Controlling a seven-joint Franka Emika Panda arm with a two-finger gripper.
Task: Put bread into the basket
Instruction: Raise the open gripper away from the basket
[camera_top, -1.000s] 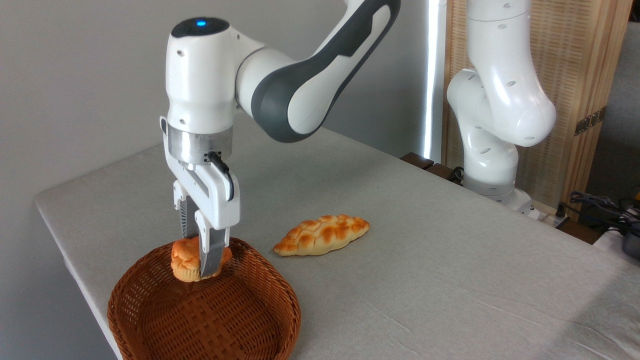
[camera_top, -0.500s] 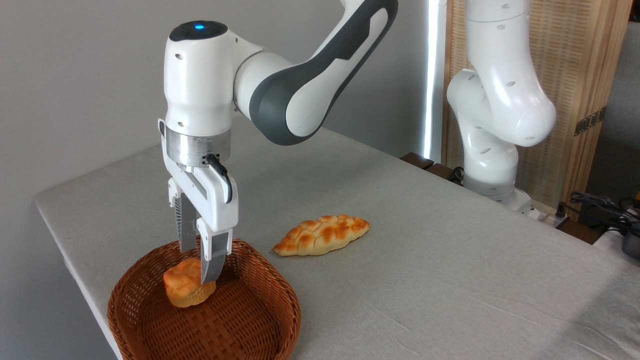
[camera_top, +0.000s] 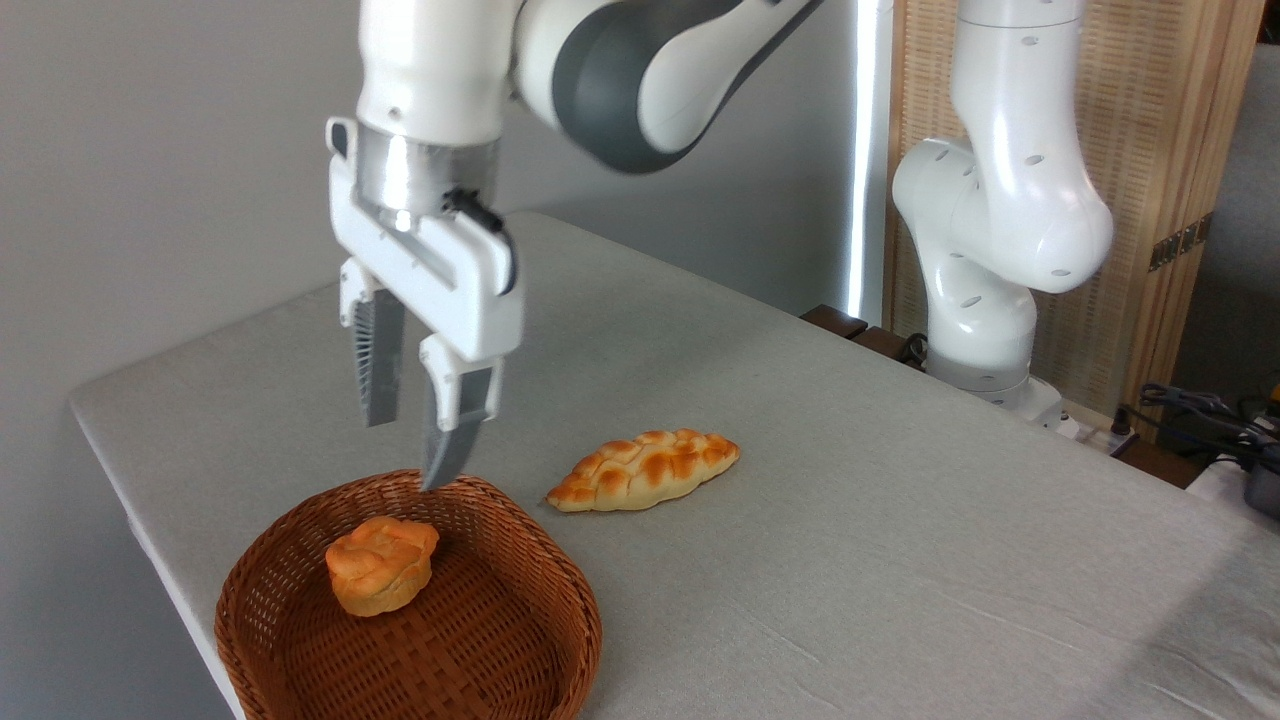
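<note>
The bread, a small orange-golden bun, lies inside the reddish-brown wicker basket at the table's front left, resting tilted on the woven floor. My gripper hangs open above the basket's far rim, clear of the bun, with nothing between its fingers.
A longer braided golden loaf lies on the grey table just right of the basket. The arm's white base stands at the back right edge. The table's left edge runs close to the basket.
The gripper let go of the bun, which dropped onto the basket floor. It then rose well above the basket with its fingers apart.
</note>
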